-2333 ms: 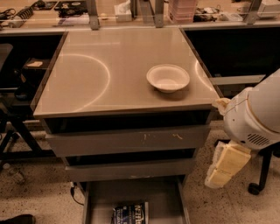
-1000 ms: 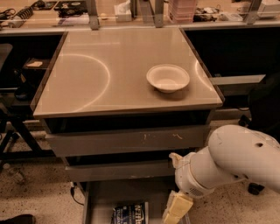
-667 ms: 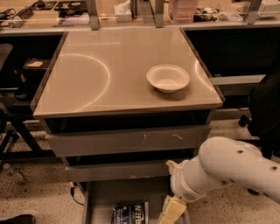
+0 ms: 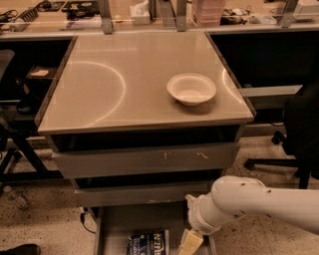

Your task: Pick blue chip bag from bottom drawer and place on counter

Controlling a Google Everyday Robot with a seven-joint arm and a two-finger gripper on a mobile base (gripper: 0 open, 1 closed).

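The blue chip bag (image 4: 147, 243) lies flat on the grey floor of the pulled-out bottom drawer (image 4: 114, 219), at the bottom edge of the camera view. My white arm reaches in from the right, and my gripper (image 4: 185, 244) hangs low over the drawer's right side, just to the right of the bag. Only the cream upper part of the gripper shows; its tips are cut off by the frame edge. The beige counter (image 4: 114, 84) sits above, with faint arc marks on its top.
A white bowl (image 4: 191, 89) stands on the counter's right half. Two shut grey drawer fronts (image 4: 144, 160) sit above the open drawer. A cluttered bench (image 4: 149, 12) runs behind the counter. An office chair (image 4: 294, 134) stands at the right, dark frames at the left.
My arm has swung from the cabinet's right side down and leftward, bringing the gripper low over the open drawer beside the bag. The bag and bowl have not moved.
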